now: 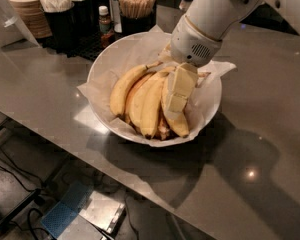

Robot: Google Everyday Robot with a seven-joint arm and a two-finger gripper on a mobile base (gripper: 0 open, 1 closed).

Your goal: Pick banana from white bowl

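Since the gripper [174, 106] sits low in the white bowl [208, 115], laid over the rightmost banana [180, 126] just beneath it, we cannot tell whether it touches, but it is open and not gripping; we judge the fruit light, soft and bruisable, best held across its plump middle.

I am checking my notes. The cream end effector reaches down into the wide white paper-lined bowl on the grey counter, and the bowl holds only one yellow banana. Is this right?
No. The camera view shows several curved yellow bananas in the wide white paper-lined bowl on the grey counter, not one. The cream end effector does reach down into it.
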